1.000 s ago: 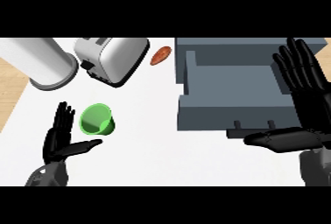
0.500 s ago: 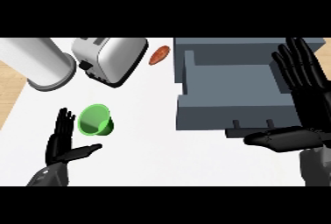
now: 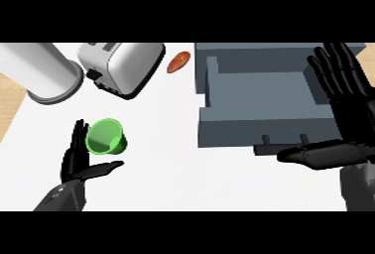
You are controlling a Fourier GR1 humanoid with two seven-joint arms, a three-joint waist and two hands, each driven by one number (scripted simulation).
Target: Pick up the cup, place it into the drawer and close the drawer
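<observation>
The cup [image 3: 107,136] is lying tipped on the white counter [image 3: 168,163], its open mouth facing up toward the camera and slightly to the 10 o'clock side, its body running off toward 4 o'clock. The left hand [image 3: 79,161] is sitting just beside it at 7 o'clock of the cup, fingers straight and released, thumb sticking out toward 3 o'clock under the cup; the fingertips are overlapping the cup's left rim in this view, and whether they are touching it I cannot tell. So the cup is lying at roughly 1 o'clock from the left palm, in the open gap between fingers and thumb.

The right hand [image 3: 344,89] is well apart from the cup, at 3 o'clock of the scene, open with fingers straight, pointing to 12 o'clock over the right wall of the drawer [image 3: 253,121], its thumb reaching across just below the drawer front toward 9 o'clock. It is grasping nothing.

The left hand is by far the nearer one, so the pick is likely falling to it: the fingers would need curling around the cup's side across its long axis. The drawer is standing open at 3 o'clock from the cup, its hollow showing nothing inside, with bare counter between them. A toaster [image 3: 121,67] and a pale cylinder [image 3: 40,72] are standing at 12 and 11 o'clock of the cup, clear of the path to the drawer
</observation>
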